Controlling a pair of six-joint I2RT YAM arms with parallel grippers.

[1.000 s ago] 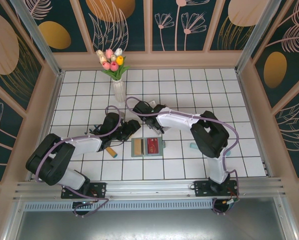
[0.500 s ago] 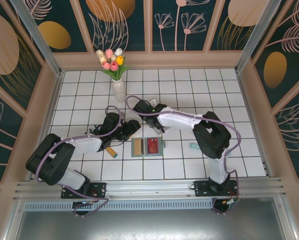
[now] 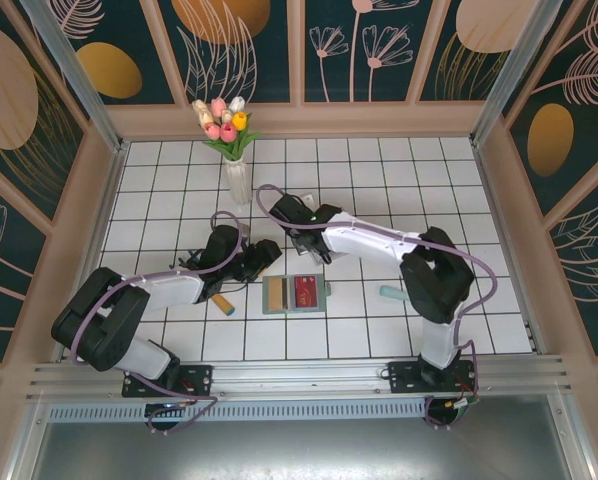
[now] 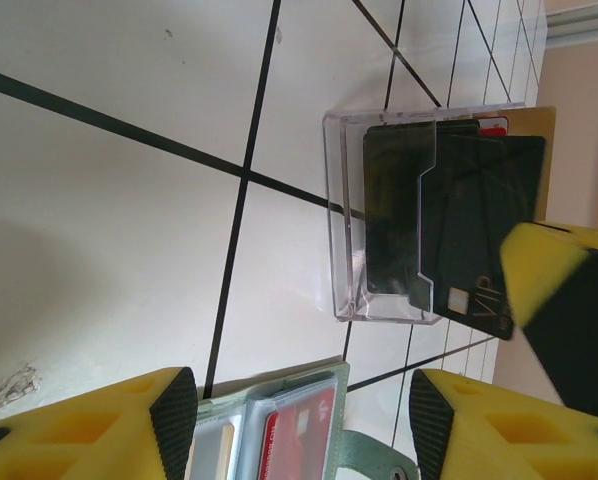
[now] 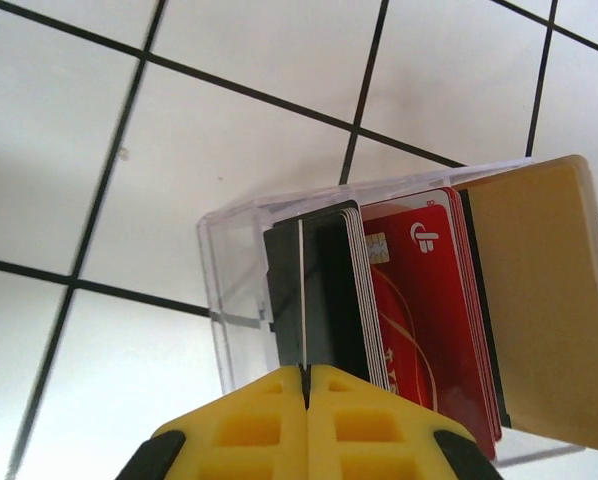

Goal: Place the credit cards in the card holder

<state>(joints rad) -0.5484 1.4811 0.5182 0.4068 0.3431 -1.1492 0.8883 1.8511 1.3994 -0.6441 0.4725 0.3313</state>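
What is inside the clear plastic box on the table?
A stack of cards sits in the clear box: a dark card, then red cards, then a tan one at the end. The right pincer covers their lower ends, so their number is unclear.

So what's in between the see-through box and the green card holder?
Nothing but bare white tile and a black grout line. The left wrist view shows the clear box and the card holder lying apart.
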